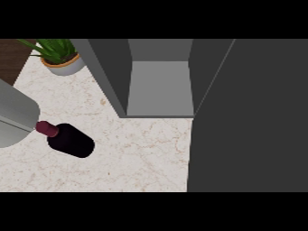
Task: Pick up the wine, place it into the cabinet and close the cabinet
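Wine (69, 140) standing on the counter (136, 153), seen from steeply above. Long axis running from the dark body at lower right up to the maroon capped neck at upper left; neck pointing toward the grey forearm (3, 113). Neck cap just beside, perhaps touching, the forearm's rounded end. Nothing curled round the bottle.

Forearm entering from the left edge, large and pale grey, covering the counter's left side. No hand showing on it; fingers out of sight, so open or closed cannot be told. Other arm not showing at all.

Counter pale marble with faint brown veins, filling the lower middle. Strip of dark wood (3, 56) at upper left, past the counter's edge.

Cabinet (160, 85) up and to the right of the wine, well apart from it, dark grey walls around a lighter grey inner shelf, open toward the viewer. Door (256, 117) swung open, a broad dark grey panel taking the whole right side from top to bottom, its left edge meeting the cabinet's right wall.

Plant (58, 54) in a pale pot with an orange rim at upper left, green leaves spreading, just beside the cabinet's left wall.

Bare marble between the wine and the cabinet's front lip, and more bare marble below the bottle down to the lower edge. Door edge bounding that open stretch on the right.
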You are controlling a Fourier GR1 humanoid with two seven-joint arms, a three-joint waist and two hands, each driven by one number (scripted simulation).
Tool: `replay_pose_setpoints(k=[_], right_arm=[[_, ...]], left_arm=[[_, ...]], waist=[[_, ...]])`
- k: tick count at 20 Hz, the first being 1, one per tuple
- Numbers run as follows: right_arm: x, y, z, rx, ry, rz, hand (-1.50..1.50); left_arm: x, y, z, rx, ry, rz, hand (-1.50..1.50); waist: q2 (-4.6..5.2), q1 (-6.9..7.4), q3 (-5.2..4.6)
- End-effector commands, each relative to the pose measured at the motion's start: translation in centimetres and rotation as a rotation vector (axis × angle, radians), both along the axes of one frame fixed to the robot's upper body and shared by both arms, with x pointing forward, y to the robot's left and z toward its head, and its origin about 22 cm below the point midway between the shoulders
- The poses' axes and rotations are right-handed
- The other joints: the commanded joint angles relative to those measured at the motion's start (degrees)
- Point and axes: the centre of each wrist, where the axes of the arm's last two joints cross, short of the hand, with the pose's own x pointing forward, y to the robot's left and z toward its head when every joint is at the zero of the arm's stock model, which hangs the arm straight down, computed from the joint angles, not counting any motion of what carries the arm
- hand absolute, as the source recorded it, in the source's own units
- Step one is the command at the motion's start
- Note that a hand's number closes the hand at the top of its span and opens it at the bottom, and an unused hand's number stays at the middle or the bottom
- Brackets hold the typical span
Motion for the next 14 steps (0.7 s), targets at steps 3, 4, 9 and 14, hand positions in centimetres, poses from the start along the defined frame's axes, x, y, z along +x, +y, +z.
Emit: replay_pose_setpoints(k=[3,4,9,14], right_arm=[[-3.4,0.2,1.9,0.024,-0.038,-0.005,-1.50],[-2.4,0.2,2.2,0.025,-0.055,0.019,-1.50],[-2.9,0.1,3.1,0.017,-0.042,0.006,-1.50],[-2.4,0.4,2.9,0.034,-0.052,-0.004,-1.50]], left_arm=[[-0.2,3.2,0.8,0.007,0.008,0.054,-1.50],[0.7,1.4,-0.1,0.014,0.022,0.045,-1.50],[-0.9,4.3,0.3,0.037,0.028,0.090,-1.50],[1.9,7.2,-1.6,0.021,0.050,0.128,-1.50]], waist=[[-0.06,-0.18,-0.02],[0.05,-0.27,-0.01],[-0.06,-0.07,-0.02],[0.03,-0.41,-0.04]])
